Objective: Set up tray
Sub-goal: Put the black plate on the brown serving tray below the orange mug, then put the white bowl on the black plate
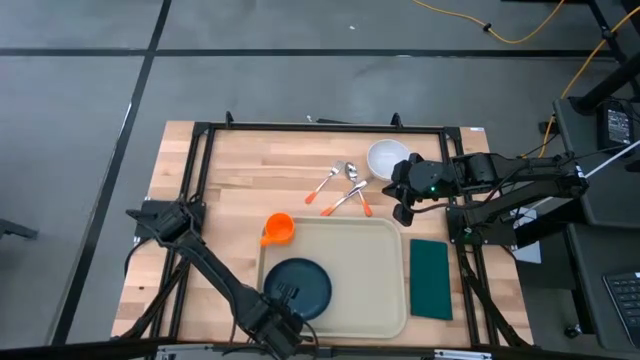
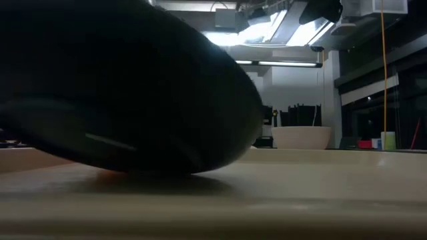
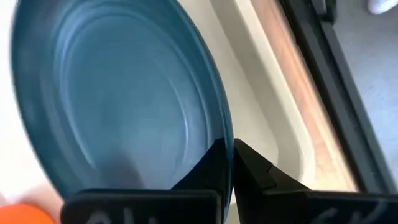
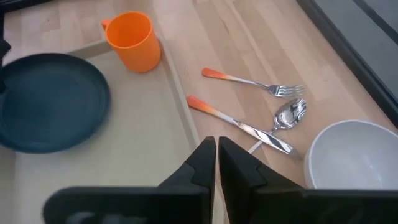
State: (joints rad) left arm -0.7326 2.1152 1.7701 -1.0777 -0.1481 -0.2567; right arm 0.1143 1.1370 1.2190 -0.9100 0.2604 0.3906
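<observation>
- Your left gripper (image 3: 231,163) has its fingers pinched on the rim of the dark blue plate (image 1: 297,285), which sits at the near left corner of the tray (image 1: 375,275); the low view shows the plate tilted, one edge lifted off the tray floor, so I'd judge it not quite set down.
- The tray lies flat on the table (image 1: 240,180), directly ahead of that gripper and under the plate. The plate and the orange cup are inside it.
- Your right gripper (image 4: 216,163) hangs with fingers nearly together and nothing between them, just above the tray's far right corner.
- Ahead of the right gripper, off the tray: the fork (image 4: 261,84), spoon (image 4: 287,117) and knife (image 4: 239,124) lying close together, and the white bowl (image 4: 354,155) just beside them.
- The orange cup (image 1: 278,229) stands inside the tray, at its far left corner.
- The green napkin (image 1: 431,278) lies beside the tray's right rim, apart from it.
- By my reading you're early: cup already in, plate going in, with bowl, cutlery and napkin likely left.
</observation>
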